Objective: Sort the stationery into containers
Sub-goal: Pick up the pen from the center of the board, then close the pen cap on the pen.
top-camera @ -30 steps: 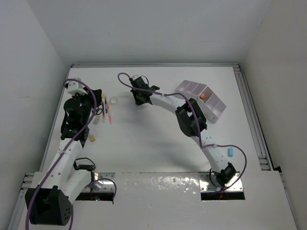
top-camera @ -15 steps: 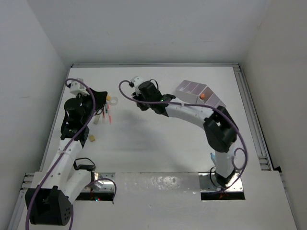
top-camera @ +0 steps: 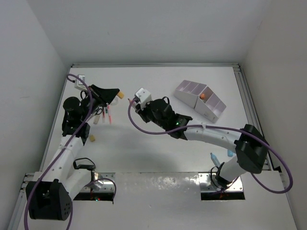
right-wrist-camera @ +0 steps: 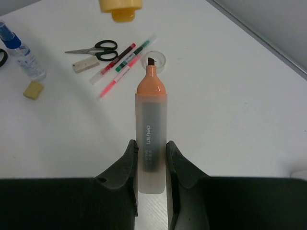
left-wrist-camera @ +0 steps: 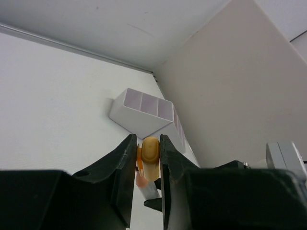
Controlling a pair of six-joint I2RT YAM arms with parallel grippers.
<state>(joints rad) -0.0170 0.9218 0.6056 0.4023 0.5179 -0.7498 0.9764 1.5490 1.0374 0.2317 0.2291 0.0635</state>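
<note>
Fingers (top-camera: 111,92) of the left gripper (top-camera: 116,92), seen from above, pinch a yellow cap (top-camera: 121,95) near the right gripper (top-camera: 136,103), which clamps an orange highlighter (top-camera: 130,100); the white organiser (top-camera: 200,99) stands well apart to the right; left wrist: both pads (left-wrist-camera: 125,158) squeeze the cap, organiser beyond; right wrist: jaws clamp the uncapped highlighter; scissors (right-wrist-camera: 95,48), pens (right-wrist-camera: 117,64) and tape ring (right-wrist-camera: 156,58) lie beyond its tip.

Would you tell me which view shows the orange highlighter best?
Right wrist: the highlighter fills the frame, uncapped, clamped in the right gripper. Top external shows only an orange speck; left wrist seems to glimpse a bit of it beyond the cap.
</note>
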